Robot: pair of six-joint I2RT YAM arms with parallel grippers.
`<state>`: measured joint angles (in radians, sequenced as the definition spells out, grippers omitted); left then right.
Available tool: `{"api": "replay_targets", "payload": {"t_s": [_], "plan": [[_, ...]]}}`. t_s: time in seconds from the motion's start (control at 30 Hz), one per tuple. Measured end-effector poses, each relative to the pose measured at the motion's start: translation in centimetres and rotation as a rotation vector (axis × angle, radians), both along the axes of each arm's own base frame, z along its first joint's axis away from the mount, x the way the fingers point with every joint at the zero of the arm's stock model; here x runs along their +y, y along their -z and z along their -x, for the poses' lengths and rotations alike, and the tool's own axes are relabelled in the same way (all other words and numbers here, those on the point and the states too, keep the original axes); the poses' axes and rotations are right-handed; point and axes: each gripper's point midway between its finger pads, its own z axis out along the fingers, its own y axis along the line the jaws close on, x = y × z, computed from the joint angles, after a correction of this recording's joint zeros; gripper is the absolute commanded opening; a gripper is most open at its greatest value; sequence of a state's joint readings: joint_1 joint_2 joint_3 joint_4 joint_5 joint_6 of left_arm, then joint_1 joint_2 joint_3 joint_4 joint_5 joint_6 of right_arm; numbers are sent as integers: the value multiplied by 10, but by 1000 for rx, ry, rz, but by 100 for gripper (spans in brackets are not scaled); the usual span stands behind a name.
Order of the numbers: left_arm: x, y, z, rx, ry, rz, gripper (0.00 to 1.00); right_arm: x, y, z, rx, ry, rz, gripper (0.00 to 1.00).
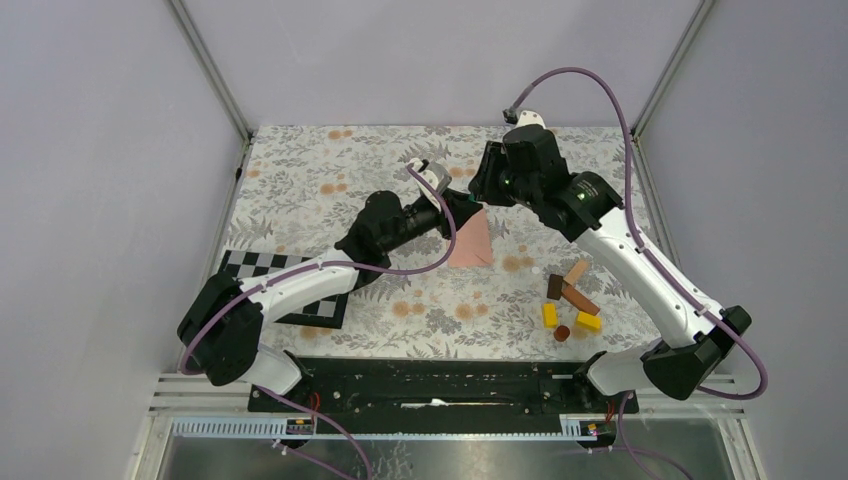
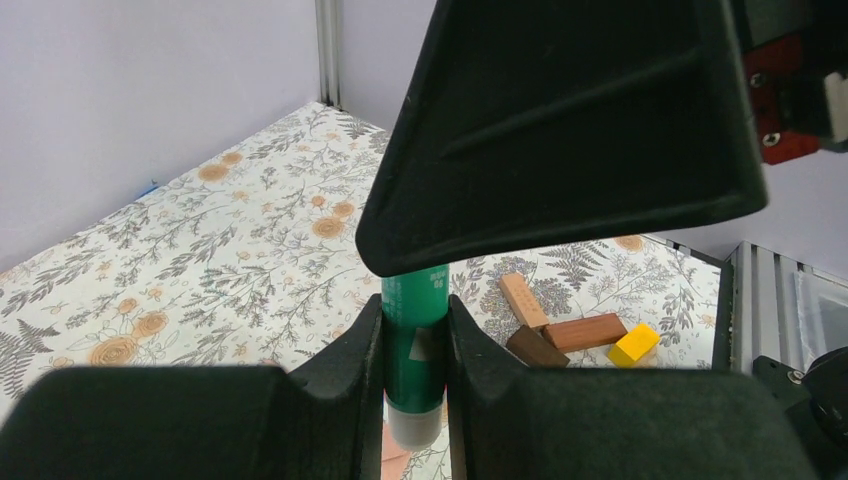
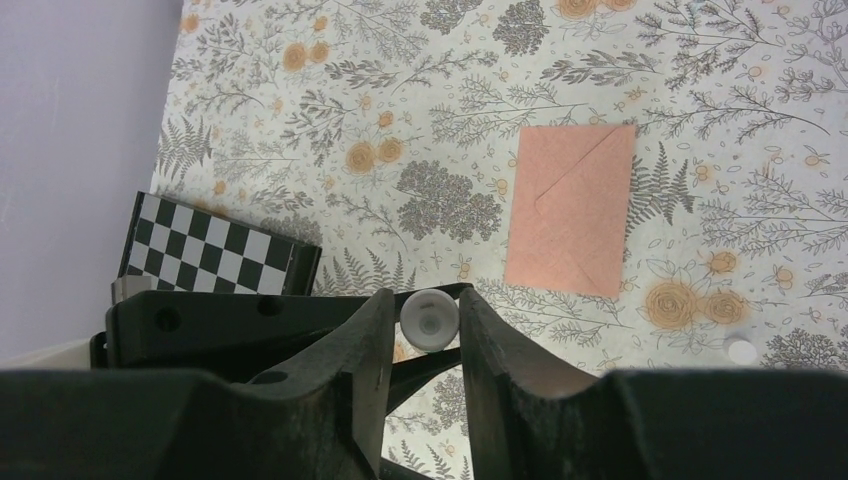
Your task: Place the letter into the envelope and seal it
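Observation:
The salmon-pink envelope (image 1: 470,245) lies flat on the floral cloth with its flap folded down; it also shows in the right wrist view (image 3: 570,210). My left gripper (image 1: 455,207) (image 2: 415,335) is shut on an upright green glue stick (image 2: 415,320), held high above the envelope. My right gripper (image 1: 482,192) (image 3: 428,312) comes down from above, and its fingers touch both sides of the stick's white round top end (image 3: 430,318). The letter is not in view.
A black-and-white checkerboard (image 1: 300,290) lies at the left, under the left arm. Several wooden blocks (image 1: 570,295), brown, tan and yellow, lie at the right. A small white round object (image 3: 742,350) lies on the cloth to the right of the envelope.

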<state>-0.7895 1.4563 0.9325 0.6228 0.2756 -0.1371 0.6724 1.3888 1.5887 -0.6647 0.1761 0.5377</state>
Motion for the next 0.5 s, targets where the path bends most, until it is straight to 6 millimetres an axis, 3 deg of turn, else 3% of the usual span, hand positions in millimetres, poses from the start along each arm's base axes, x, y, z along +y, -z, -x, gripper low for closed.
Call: {"api": "replay_targets", "payload": {"t_s": [0.23,0.5], "plan": [[0,0,-1,-1,-8,0,0,-1,2,-2,0,4,13,20],[11,-6,5,149,123,95,0,10,-2,-1,-35,-154,7,17]]}}
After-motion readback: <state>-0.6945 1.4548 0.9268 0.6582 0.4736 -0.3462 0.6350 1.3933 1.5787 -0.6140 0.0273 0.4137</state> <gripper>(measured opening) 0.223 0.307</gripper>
